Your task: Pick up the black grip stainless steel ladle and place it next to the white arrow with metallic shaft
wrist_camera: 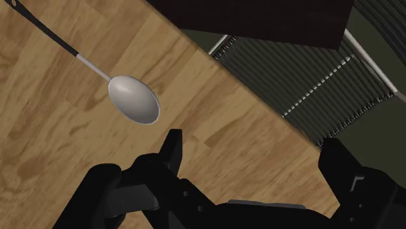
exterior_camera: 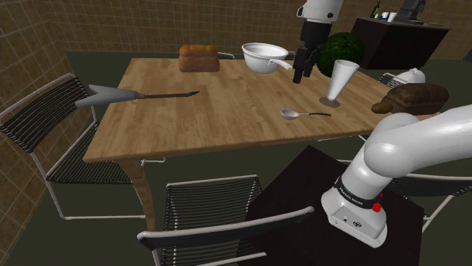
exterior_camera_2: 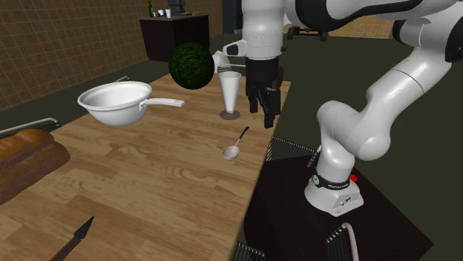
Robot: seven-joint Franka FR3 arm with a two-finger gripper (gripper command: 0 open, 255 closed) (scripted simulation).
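The ladle (exterior_camera: 302,114) lies flat on the wooden table (exterior_camera: 227,121) near its front edge, with a silvery bowl and a thin dark handle. In the second exterior view the ladle (exterior_camera_2: 236,144) rests close to the table's right edge. My gripper (exterior_camera: 302,69) hangs open above the table, a little beyond the ladle, with nothing in it. Seen from the wrist, the ladle's bowl (wrist_camera: 133,97) lies ahead of the left finger (wrist_camera: 172,153), outside the gap between the fingers. The arrow (exterior_camera: 140,94), with grey fletching and a dark shaft, lies at the table's far left end.
A white saucepan (exterior_camera: 261,57), a tall white cup (exterior_camera: 338,81) and a green ball-shaped bush (exterior_camera: 340,51) stand close around the gripper. Brown loaves (exterior_camera: 199,57) (exterior_camera: 412,98) sit at the back and right. Wire chairs (exterior_camera: 219,211) ring the table.
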